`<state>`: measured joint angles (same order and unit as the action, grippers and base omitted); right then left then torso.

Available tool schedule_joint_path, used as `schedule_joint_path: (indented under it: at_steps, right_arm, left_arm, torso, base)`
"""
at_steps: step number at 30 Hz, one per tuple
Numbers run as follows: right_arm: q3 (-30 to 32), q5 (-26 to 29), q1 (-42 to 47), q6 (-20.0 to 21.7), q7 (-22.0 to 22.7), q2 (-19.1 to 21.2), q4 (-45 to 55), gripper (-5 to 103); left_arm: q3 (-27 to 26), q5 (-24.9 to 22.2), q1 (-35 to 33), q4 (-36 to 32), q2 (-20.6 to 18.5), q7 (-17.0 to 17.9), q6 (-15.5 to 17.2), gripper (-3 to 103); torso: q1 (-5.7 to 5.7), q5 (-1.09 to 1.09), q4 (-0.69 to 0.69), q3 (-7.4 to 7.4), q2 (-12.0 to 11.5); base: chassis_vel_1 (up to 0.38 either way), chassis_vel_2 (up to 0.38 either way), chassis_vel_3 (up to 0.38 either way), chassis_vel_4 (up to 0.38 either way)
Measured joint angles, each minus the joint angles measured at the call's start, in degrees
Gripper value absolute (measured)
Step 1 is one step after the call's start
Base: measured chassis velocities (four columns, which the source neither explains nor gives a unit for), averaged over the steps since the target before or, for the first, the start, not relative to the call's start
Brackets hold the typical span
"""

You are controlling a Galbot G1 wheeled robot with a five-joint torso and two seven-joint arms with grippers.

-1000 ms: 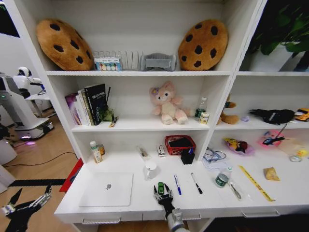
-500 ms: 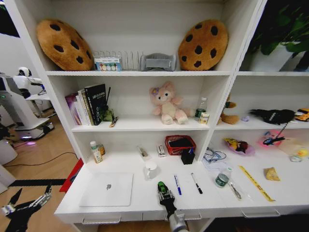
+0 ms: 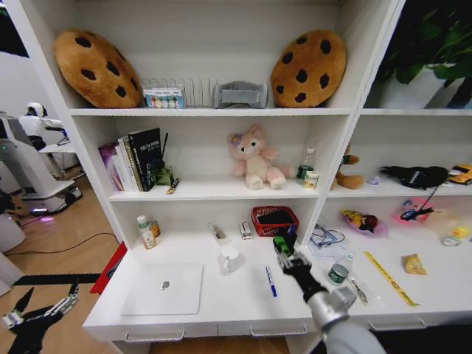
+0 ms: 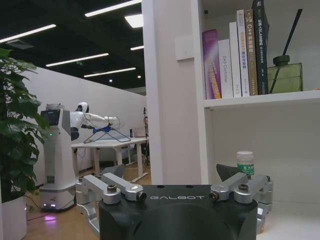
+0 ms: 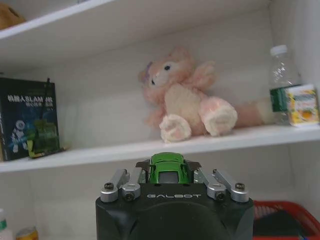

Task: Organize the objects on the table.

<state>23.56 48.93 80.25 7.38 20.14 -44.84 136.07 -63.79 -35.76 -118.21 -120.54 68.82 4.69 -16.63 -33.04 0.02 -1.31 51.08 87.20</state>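
Observation:
My right gripper (image 3: 283,246) is shut on the tiny green toy car (image 3: 281,242) and holds it in the air above the white table (image 3: 221,306), just in front of the red basket. In the right wrist view the car (image 5: 169,168) sits pinched between the fingers of the right gripper (image 5: 169,173). The silver laptop (image 3: 164,287) lies closed at the front left. A blue pen (image 3: 270,282) lies left of my right arm, and a clear plastic bottle is to its right. My left gripper (image 3: 40,313) hangs open, low and left of the table, and the left gripper (image 4: 175,186) faces the shelf side.
A red basket (image 3: 275,219), a white mug (image 3: 230,259), a small bottle (image 3: 147,231), glasses (image 3: 327,237) and a yellow ruler (image 3: 391,279) share the table top. A pink plush (image 3: 254,158) and books (image 3: 136,160) sit on the shelf above.
The right gripper has risen from the table's front edge with the green car and swung right and back toward the red basket. The left arm has stayed still.

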Motion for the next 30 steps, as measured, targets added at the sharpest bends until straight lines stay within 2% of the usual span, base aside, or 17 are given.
schedule_joint_path:
  at_steps: [1, 2, 5, 6, 8, 9, 11, 12, 15, 18, 20, 22, 23, 25, 30]
  right_arm:
    - [-1.4, 2.9, -5.0, 0.6, 0.3, 2.2, -1.3, 36]
    - [-1.4, 2.9, -5.0, 0.6, 0.3, 2.2, -1.3, 36]
    - [-8.4, 9.4, -21.3, 1.9, 0.4, 5.8, -5.6, 36]
    - [-8.4, 9.4, -21.3, 1.9, 0.4, 5.8, -5.6, 36]
    - [-16.6, 12.6, -33.9, 2.6, 0.5, 5.7, -10.4, 36]
    - [-16.6, 12.6, -33.9, 2.6, 0.5, 5.7, -10.4, 36]
    - [-25.7, 15.0, -45.5, 3.1, 0.6, 3.3, -16.1, 36]
    - [-25.7, 15.0, -45.5, 3.1, 0.6, 3.3, -16.1, 36]
    - [-35.1, 16.7, -55.1, 3.6, 1.0, -1.7, -24.0, 36]
    - [-37.8, 17.3, -58.4, 3.8, 1.2, -3.4, -26.5, 36]
    - [-43.6, 18.2, -66.3, 4.0, 1.8, -7.3, -31.8, 36]
    - [-45.1, 18.3, -67.9, 4.1, 1.9, -8.3, -33.2, 36]
    - [-47.5, 18.8, -70.7, 4.5, 2.4, -10.5, -36.5, 36]
    - [-49.0, 19.7, -72.3, 5.0, 2.9, -12.0, -38.6, 36]
    - [-51.1, 20.9, -73.8, 5.8, 3.6, -13.5, -41.3, 36]
  left_arm:
    - [0.0, 0.0, 0.0, 0.0, 0.0, 0.0, 0.0, 100]
    - [0.0, 0.0, 0.0, 0.0, 0.0, 0.0, 0.0, 100]
    - [0.0, 0.0, 0.0, 0.0, 0.0, 0.0, 0.0, 100]
    - [0.0, 0.0, 0.0, 0.0, 0.0, 0.0, 0.0, 100]
    - [0.0, 0.0, 0.0, 0.0, 0.0, 0.0, 0.0, 100]
    - [0.0, 0.0, 0.0, 0.0, 0.0, 0.0, 0.0, 100]
    - [0.0, 0.0, 0.0, 0.0, 0.0, 0.0, 0.0, 100]
    - [0.0, 0.0, 0.0, 0.0, 0.0, 0.0, 0.0, 100]
    - [0.0, 0.0, 0.0, 0.0, 0.0, 0.0, 0.0, 100]
    - [0.0, 0.0, 0.0, 0.0, 0.0, 0.0, 0.0, 100]
    - [0.0, 0.0, 0.0, 0.0, 0.0, 0.1, 0.0, 100]
    - [0.0, 0.0, 0.0, 0.0, 0.0, 0.0, 0.0, 100]
    - [0.0, 0.0, 0.0, 0.0, 0.0, 0.0, 0.0, 100]
    - [0.0, 0.0, 0.0, 0.0, 0.0, 0.0, 0.0, 100]
    - [0.0, 0.0, 0.0, 0.0, 0.0, 0.0, 0.0, 100]
  torso:
    - [0.00, 0.00, 0.00, 0.00, 0.0]
    - [0.00, 0.00, 0.00, 0.00, 0.0]
    - [-0.01, -0.02, 0.01, 0.01, 0.0]
    - [-0.01, -0.02, 0.01, 0.01, 0.0]
    - [-0.01, -0.02, -0.02, 0.01, 0.0]
    - [-0.01, -0.02, -0.02, 0.01, 0.0]
    - [-0.02, -0.04, 0.00, 0.01, 0.0]
    - [-0.02, -0.04, 0.00, 0.01, 0.0]
    - [-0.02, 0.00, -0.01, 0.01, 0.0]
    - [-0.03, -0.01, 0.00, 0.02, 0.0]
    - [-0.02, -0.07, 0.00, 0.00, 0.0]
    - [-0.02, -0.07, 0.01, 0.01, 0.0]
    - [-0.03, -0.03, 0.00, 0.01, 0.0]
    - [-0.03, -0.04, 0.00, 0.01, 0.0]
    - [-0.03, -0.02, 0.00, 0.01, 0.0]
  base:
    - [0.000, 0.000, 0.000, 0.000]
    - [0.000, 0.000, 0.000, 0.000]
    - [0.000, 0.000, 0.000, 0.000]
    - [0.000, 0.000, 0.000, 0.000]
    - [0.000, 0.000, 0.000, 0.000]
    - [0.000, 0.000, 0.000, 0.000]
    - [0.000, 0.000, 0.000, 0.000]
    - [0.000, 0.000, 0.000, 0.000]
    - [0.000, 0.000, 0.000, 0.000]
    - [0.000, 0.000, 0.000, 0.000]
    - [0.000, 0.000, 0.000, 0.000]
    - [0.000, 0.000, 0.000, 0.000]
    - [0.000, 0.000, 0.000, 0.000]
    - [0.000, 0.000, 0.000, 0.000]
    - [0.000, 0.000, 0.000, 0.000]
